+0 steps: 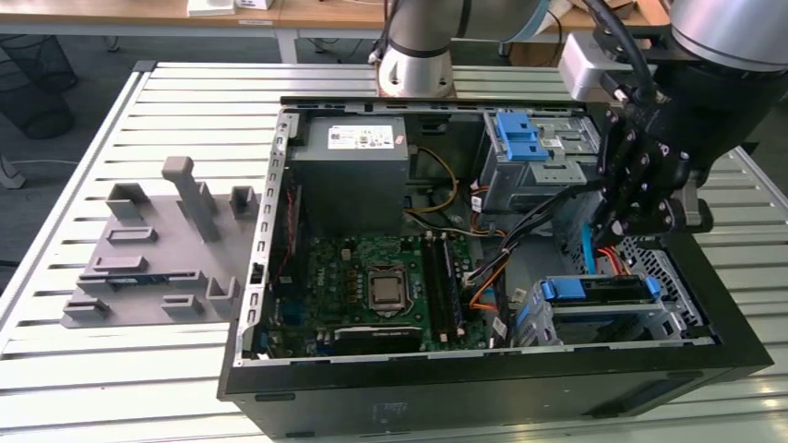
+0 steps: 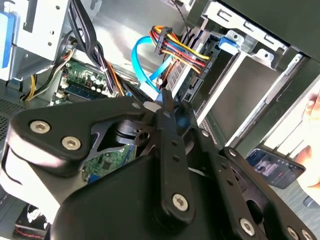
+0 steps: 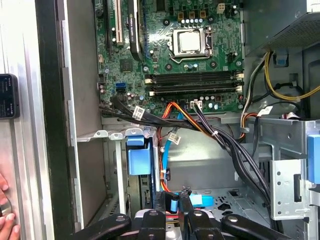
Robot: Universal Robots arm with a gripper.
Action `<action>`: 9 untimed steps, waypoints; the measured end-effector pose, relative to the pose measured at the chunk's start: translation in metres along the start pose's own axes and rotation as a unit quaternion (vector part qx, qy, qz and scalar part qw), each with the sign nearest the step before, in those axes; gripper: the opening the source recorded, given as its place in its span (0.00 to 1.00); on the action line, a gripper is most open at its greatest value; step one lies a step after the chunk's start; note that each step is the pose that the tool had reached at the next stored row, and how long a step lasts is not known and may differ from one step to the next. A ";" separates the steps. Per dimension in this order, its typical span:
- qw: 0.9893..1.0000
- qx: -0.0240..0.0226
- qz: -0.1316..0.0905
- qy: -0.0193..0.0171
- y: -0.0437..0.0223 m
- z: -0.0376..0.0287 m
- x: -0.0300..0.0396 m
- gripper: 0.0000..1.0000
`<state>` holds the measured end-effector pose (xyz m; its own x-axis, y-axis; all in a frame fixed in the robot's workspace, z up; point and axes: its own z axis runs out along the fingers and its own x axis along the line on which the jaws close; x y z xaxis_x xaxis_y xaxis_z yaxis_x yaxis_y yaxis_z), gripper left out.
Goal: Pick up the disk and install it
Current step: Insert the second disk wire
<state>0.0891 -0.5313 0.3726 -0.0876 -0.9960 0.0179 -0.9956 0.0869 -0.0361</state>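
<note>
gripper (image 3: 172,202) low inside open computer case (image 1: 369,406), fingers part open on small blue piece, probably edge of disk (image 3: 200,200) frame. disk near drive cage (image 1: 615,309) beside blue latch (image 3: 138,157), under cable bundle (image 3: 200,125). pickup seems done; seating in bay not yet finished.

Disk: lodged in drive cage.
The disk (image 1: 589,289) sits in a slot of the metal drive cage (image 1: 665,318) inside the open computer case. Its bright blue frame end (image 3: 139,160) faces outward, and the silver-grey body is mostly hidden.
</note>
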 end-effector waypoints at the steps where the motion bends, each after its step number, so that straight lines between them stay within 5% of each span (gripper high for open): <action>1: 1.000 0.000 0.000 0.000 0.0011 -0.0010 0.0001 0.25; 5: 1.000 0.003 0.000 0.000 0.0099 -0.0020 0.0009 0.25; 9: 1.000 0.005 0.000 -0.001 0.0111 -0.0019 0.0010 0.25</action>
<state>0.0779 -0.5313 0.3741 -0.0876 -0.9960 0.0167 -0.9951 0.0867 -0.0468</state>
